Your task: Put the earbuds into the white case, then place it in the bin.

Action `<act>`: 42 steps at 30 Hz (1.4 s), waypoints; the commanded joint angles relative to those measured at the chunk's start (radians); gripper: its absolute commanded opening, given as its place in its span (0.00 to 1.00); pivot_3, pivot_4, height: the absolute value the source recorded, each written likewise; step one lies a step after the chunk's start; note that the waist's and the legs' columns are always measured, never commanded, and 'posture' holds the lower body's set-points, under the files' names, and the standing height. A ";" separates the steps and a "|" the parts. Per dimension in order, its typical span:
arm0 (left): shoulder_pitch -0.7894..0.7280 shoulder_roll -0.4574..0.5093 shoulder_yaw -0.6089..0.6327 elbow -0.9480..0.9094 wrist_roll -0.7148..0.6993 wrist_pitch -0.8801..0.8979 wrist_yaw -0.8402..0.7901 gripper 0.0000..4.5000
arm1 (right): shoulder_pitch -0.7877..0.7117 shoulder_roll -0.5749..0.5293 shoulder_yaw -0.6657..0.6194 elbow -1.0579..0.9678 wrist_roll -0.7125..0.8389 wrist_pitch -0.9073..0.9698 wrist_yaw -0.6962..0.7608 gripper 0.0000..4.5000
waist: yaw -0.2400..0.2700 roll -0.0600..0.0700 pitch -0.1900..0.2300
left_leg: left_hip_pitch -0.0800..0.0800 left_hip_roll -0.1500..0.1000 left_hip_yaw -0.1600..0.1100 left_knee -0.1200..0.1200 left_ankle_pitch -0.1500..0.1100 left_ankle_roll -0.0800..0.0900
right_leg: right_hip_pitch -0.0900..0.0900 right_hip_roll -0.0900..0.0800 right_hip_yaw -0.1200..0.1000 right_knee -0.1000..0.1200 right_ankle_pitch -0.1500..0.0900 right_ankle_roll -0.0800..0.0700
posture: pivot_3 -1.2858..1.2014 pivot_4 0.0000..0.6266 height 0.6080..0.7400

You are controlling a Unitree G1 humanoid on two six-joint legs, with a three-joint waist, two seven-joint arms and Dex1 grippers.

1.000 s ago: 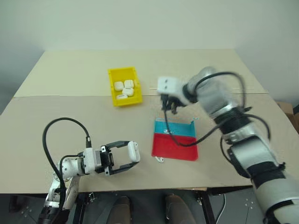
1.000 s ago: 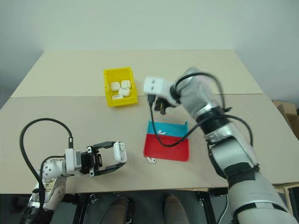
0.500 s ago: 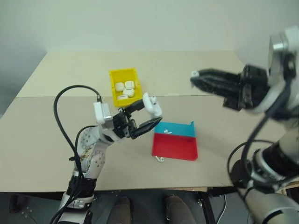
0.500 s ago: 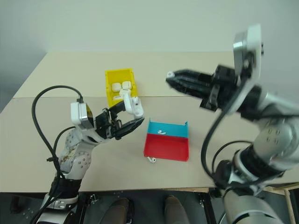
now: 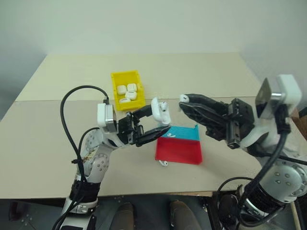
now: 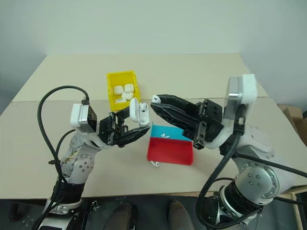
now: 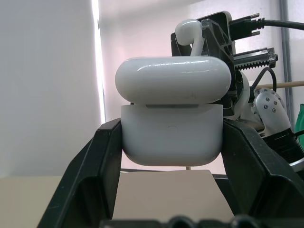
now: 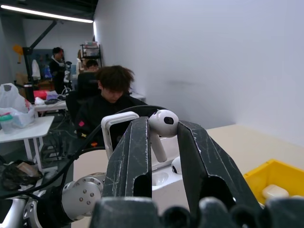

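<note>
The white case [image 5: 160, 110] is held in the air with its lid open, my left gripper [image 5: 160, 120] shut on its lower half; in the left wrist view the case [image 7: 171, 135] sits between both black fingers. Just to its right, my right gripper [image 5: 182, 101] is shut on one earbud [image 8: 163, 123], whose white head pokes out above the fingertips, a short way from the case's open top. A second earbud [image 5: 172, 135] lies on the blue part of the tray. A third [image 5: 164, 163] lies on the table by the tray's near left corner. The yellow bin [image 5: 115, 91] stands behind the left gripper.
The red-and-blue tray [image 5: 178, 149] lies under and between the two grippers. Several white cases [image 5: 129, 91] lie inside the bin. The beige table [image 5: 57, 129] stretches wide to the left. In the right wrist view, people [image 8: 107, 95] sit at desks in the background.
My left arm lifted the case from near the table's front edge up and to the right. My right arm pulled back from over the tray with an earbud and turned toward the case.
</note>
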 commanded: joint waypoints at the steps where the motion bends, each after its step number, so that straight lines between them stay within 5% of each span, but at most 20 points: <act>1: 0.002 -0.008 0.006 -0.034 -0.017 -0.005 -0.013 0.62 | 0.014 -0.043 0.046 0.009 0.063 -0.071 -0.038 0.14 | 0.000 0.000 0.000 | 0.000 0.000 0.000 0.000 0.000 0.000 | 0.000 0.000 0.000 0.000 0.000 0.000 | 0.52 0.24 1.00; 11: 0.008 -0.027 0.006 -0.028 -0.022 -0.015 -0.033 0.62 | 0.052 -0.178 0.119 0.053 0.241 -0.120 -0.138 0.14 | 0.000 0.000 0.000 | -0.001 0.000 0.000 0.000 0.000 0.000 | 0.000 0.000 0.000 -0.002 0.000 0.000 | 0.52 0.24 1.00; 37: 0.003 -0.042 0.015 -0.014 0.005 -0.035 -0.063 0.62 | 0.144 -0.325 0.278 0.071 0.291 -0.306 -0.207 0.14 | 0.001 0.000 0.000 | -0.002 0.000 -0.001 0.000 0.000 0.000 | 0.000 0.000 0.000 -0.003 -0.004 0.006 | 0.52 0.24 1.00; 42: 0.002 -0.044 0.018 -0.015 0.013 -0.030 -0.056 0.62 | 0.146 -0.349 0.298 0.075 0.289 -0.310 -0.224 0.51 | 0.001 -0.001 0.000 | -0.001 0.000 -0.001 0.000 0.000 0.000 | 0.000 0.000 0.000 -0.003 -0.004 0.006 | 0.52 0.24 1.00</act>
